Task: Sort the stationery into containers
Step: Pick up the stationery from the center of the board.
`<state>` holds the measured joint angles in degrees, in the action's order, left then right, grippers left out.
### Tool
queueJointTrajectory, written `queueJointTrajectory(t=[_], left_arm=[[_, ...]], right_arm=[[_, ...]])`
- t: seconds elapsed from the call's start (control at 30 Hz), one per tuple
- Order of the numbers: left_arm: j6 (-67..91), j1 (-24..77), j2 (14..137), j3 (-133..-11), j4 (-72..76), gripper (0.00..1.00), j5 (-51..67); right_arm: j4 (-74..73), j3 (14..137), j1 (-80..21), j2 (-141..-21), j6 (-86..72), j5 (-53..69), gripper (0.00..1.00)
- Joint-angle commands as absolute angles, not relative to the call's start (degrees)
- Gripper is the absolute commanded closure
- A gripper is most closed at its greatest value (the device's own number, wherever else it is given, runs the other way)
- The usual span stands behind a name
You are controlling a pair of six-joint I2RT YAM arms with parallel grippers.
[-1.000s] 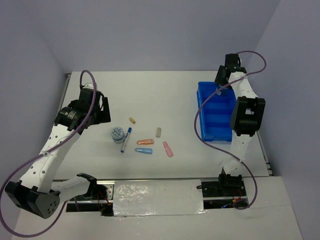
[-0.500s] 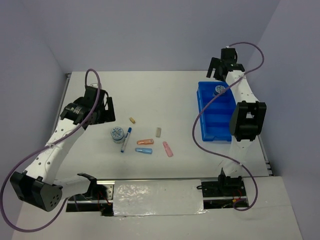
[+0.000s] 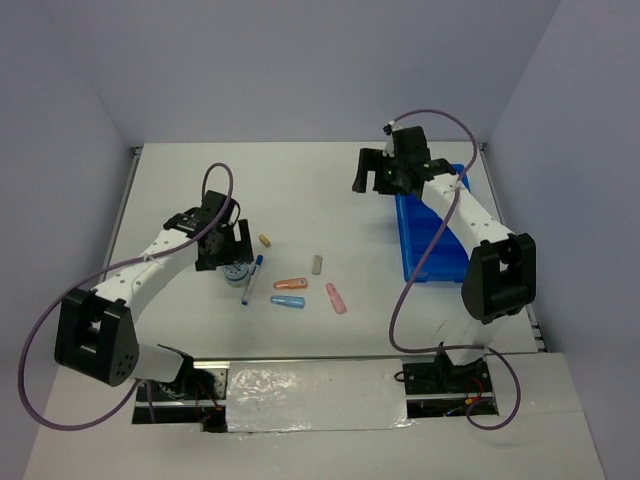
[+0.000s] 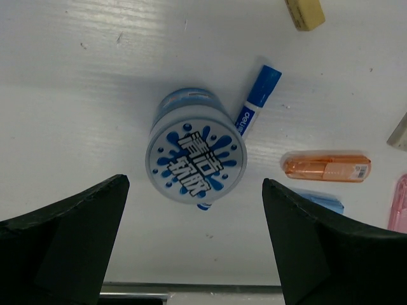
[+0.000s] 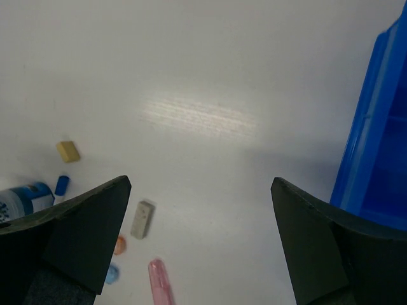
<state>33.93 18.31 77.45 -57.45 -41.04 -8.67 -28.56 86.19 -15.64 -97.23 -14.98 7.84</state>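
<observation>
Hovered left gripper [image 4: 194, 184], spread wide and empty, over patterned roll [image 4: 196, 160]; pen [image 4: 257, 98] at its 2 o'clock. Hung right gripper [image 5: 200, 184] agape, blue tray [image 5: 375, 146] at 3 o'clock.

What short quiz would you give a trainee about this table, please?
1. True or false: the left claw is gripping the round roll.
2. The compartment tray is: A red, B blue, C green.
3. How many capsule-shaped pieces lie on the table?
Key: 1 false, that claw is open and not touching the roll; 2 B; 3 three.
</observation>
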Motion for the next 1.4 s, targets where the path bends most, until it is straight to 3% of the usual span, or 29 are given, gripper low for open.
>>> queueJointTrajectory(t=[0.0, 0.27, 0.33, 0.47, 0.53, 0.63, 0.67, 0.77, 0.97, 1.2, 1.37], left_arm=[[34.8, 18.5, 79.7, -56.6, -34.5, 0.01, -7.9], [34.7, 18.6, 86.1, -55.8, -32.7, 0.01, -11.2], [35.1, 18.5, 86.8, -56.2, -33.4, 0.05, -12.4], [35.2, 18.6, 86.6, -57.8, -35.2, 0.42, -14.2], [34.7, 18.6, 86.0, -58.4, -36.4, 0.45, -14.9], [34.0, 18.6, 85.3, -59.8, -38.4, 0.70, -14.5], [33.9, 18.6, 84.9, -61.3, -40.0, 0.83, -14.2], [33.4, 18.7, 82.4, -65.4, -41.9, 1.00, -11.4], [34.8, 19.2, 76.3, -73.8, -40.5, 1.00, 0.4], [41.3, 22.0, 80.5, -84.3, -48.6, 1.00, 0.7], [46.4, 23.9, 81.3, -86.7, -49.7, 1.00, 0.3]], right_arm=[[-26.6, 83.2, -15.9, -93.3, -15.4, 11.7, 0.00], [-27.7, 79.5, -16.0, -88.8, -14.7, 12.1, 0.00], [-28.7, 79.6, -16.2, -87.9, -14.5, 12.0, 0.00], [-29.9, 79.5, -16.3, -86.1, -14.1, 11.8, 0.00], [-30.0, 78.8, -16.3, -85.6, -13.9, 12.0, 0.00], [-30.1, 78.1, -16.3, -85.0, -13.9, 12.3, 0.00], [-29.8, 77.6, -16.3, -84.7, -14.1, 13.4, 0.00], [-27.5, 76.0, -17.3, -83.2, -13.9, 21.1, 0.00], [-7.8, 66.7, -24.2, -79.1, -18.4, 36.4, 0.00], [-3.3, 65.3, -37.7, -77.0, -14.1, 20.9, 0.00], [10.4, 54.4, -38.2, -73.8, -32.6, 15.5, 0.00]])
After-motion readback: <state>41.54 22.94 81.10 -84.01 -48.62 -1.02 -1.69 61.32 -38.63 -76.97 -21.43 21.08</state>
